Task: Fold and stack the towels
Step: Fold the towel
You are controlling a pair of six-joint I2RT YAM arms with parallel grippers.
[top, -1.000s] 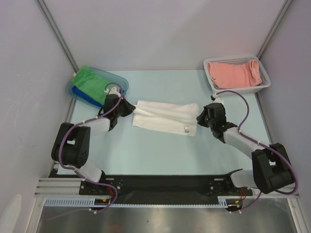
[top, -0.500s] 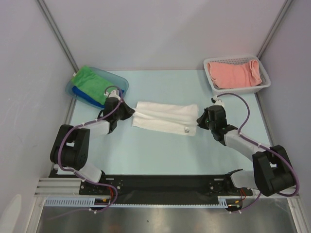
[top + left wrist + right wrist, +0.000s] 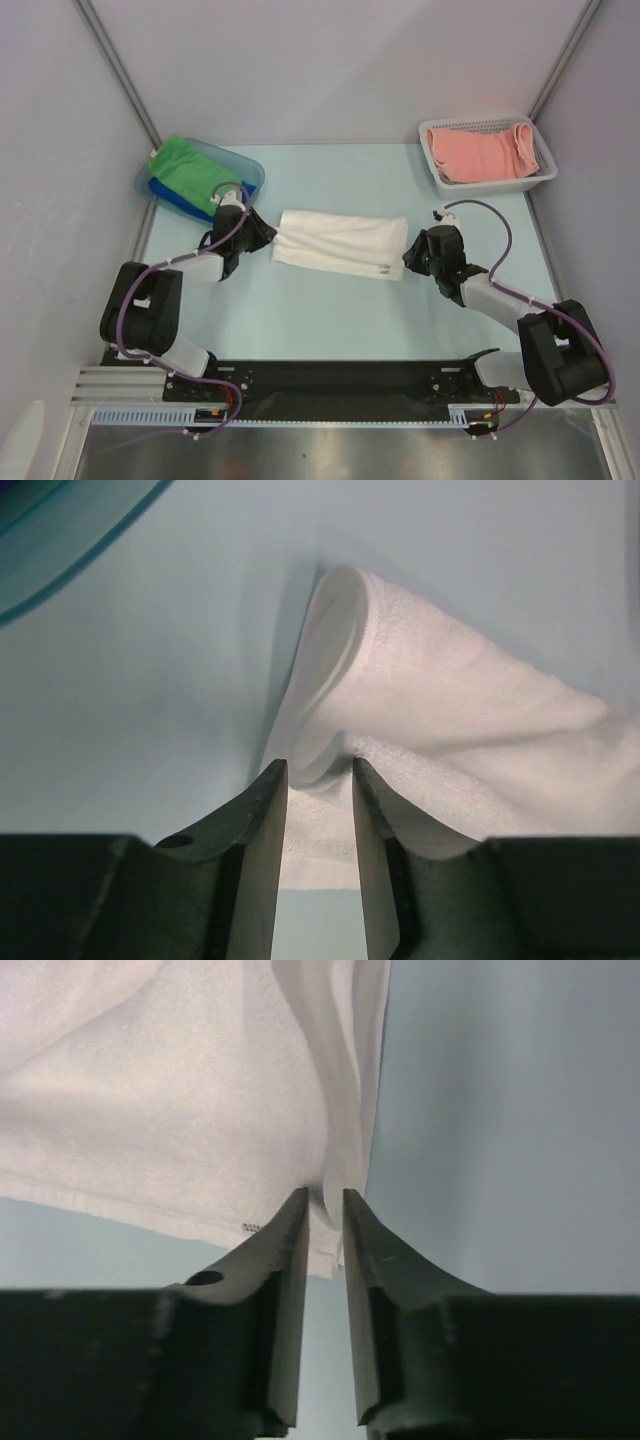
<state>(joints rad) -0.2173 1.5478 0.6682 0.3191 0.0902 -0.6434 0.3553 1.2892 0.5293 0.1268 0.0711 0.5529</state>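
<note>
Fingers of the left gripper stand apart around the left fold of the white towel; those of the right gripper sit close about its right edge, pinching or not I cannot tell. Towel lies folded at centre frame on the counter. First fold looks laid; next, let go fully, back off, fold across.

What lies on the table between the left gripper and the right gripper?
The folded white towel lies there, reaching from the left gripper to the right gripper. The top external view shows this.
</note>
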